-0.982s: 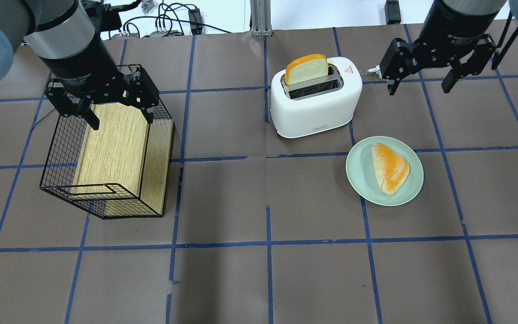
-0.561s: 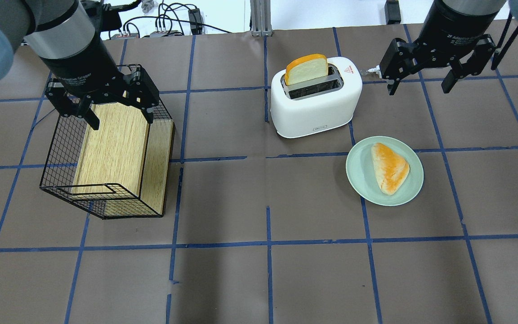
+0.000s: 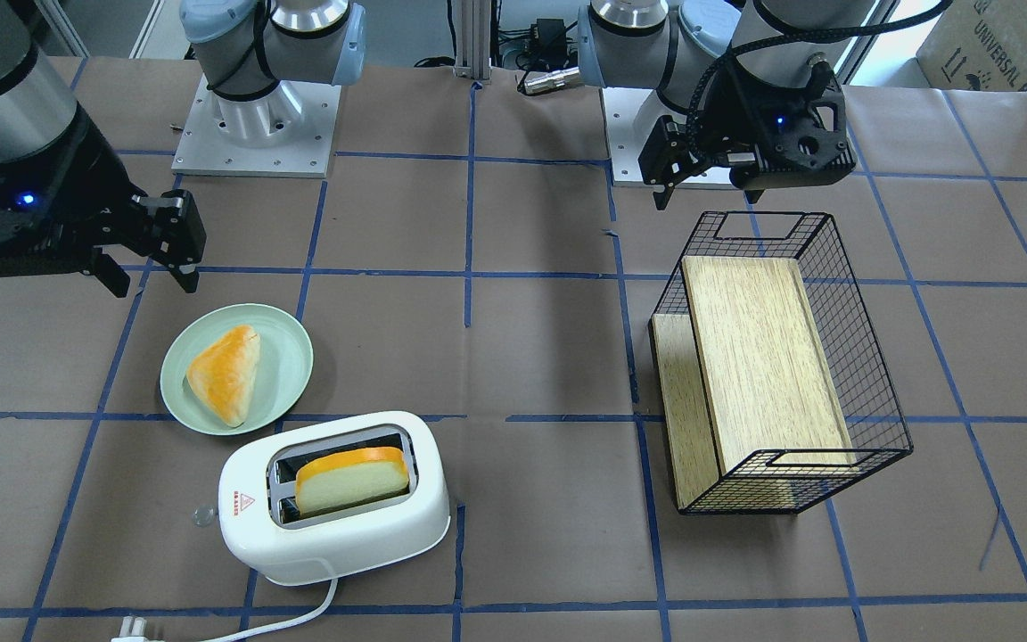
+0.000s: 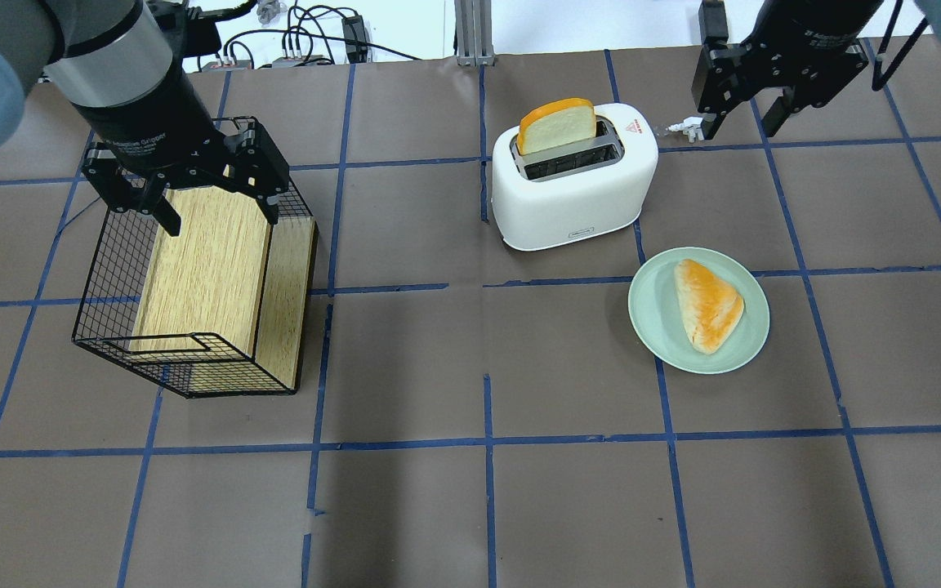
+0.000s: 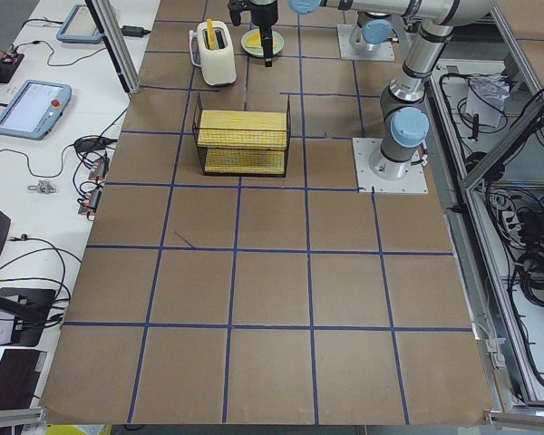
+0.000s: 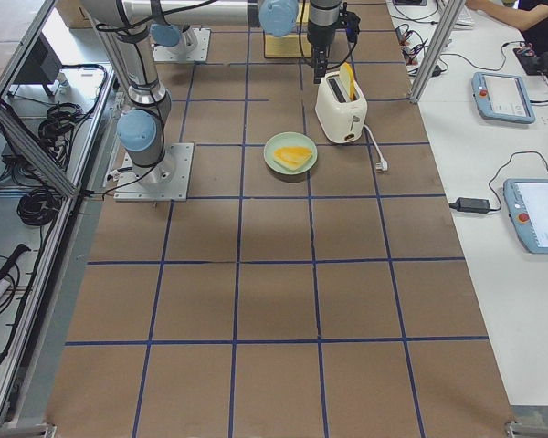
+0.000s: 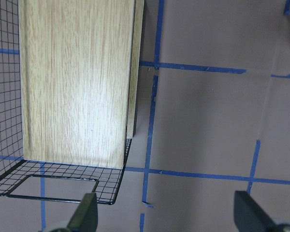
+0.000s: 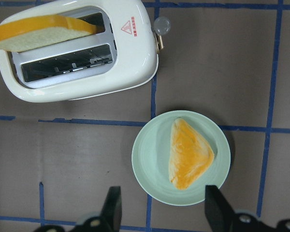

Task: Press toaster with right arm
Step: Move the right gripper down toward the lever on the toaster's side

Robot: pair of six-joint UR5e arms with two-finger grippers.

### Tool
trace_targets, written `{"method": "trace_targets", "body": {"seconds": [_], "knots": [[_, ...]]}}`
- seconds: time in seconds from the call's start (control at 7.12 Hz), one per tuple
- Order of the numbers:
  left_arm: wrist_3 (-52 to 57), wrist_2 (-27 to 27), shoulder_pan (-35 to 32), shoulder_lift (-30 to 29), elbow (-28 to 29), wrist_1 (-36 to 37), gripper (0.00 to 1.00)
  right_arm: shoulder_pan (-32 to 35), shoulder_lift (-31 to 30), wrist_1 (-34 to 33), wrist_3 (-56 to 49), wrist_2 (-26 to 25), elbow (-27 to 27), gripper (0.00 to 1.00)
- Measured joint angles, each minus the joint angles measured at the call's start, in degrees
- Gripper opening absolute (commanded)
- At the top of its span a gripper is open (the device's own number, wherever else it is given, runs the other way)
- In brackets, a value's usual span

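Right tool (image 4: 738, 131) hangs upper right, apart from the toaster (image 4: 573, 184) at upper centre.
Jaws wide, empty; lever knob (image 8: 161, 25) is on the toaster end facing it. Bread slice (image 4: 556, 124) up, so press likely not yet done.

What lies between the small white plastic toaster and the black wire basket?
Nothing: the overhead view shows only bare brown paper with blue tape lines between the white toaster and the black wire basket.

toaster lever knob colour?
Grey knob on the white toaster; clearest in the right wrist view.
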Motion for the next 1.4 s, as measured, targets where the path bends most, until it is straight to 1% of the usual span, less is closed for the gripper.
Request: {"method": "trace_targets", "body": {"seconds": [0.28, 0.56, 0.98, 1.4], "knots": [[0.0, 0.0, 0.0, 0.0, 0.0, 0.0, 1.0, -3.1, 4.7, -0.6, -7.1, 6.1, -3.5, 0.04], [0.0, 0.0, 0.0, 0.0, 0.0, 0.0, 1.0, -5.4, 9.5, -1.5, -11.7, 11.8, -4.7, 0.04], [0.0, 0.0, 0.0, 0.0, 0.0, 0.0, 1.0, -5.9, 16.9, -5.6, -13.0, 15.0, -5.0, 0.04], [0.0, 0.0, 0.0, 0.0, 0.0, 0.0, 1.0, -5.8, 21.2, -8.0, -13.0, 16.4, -5.9, 0.04]]}}
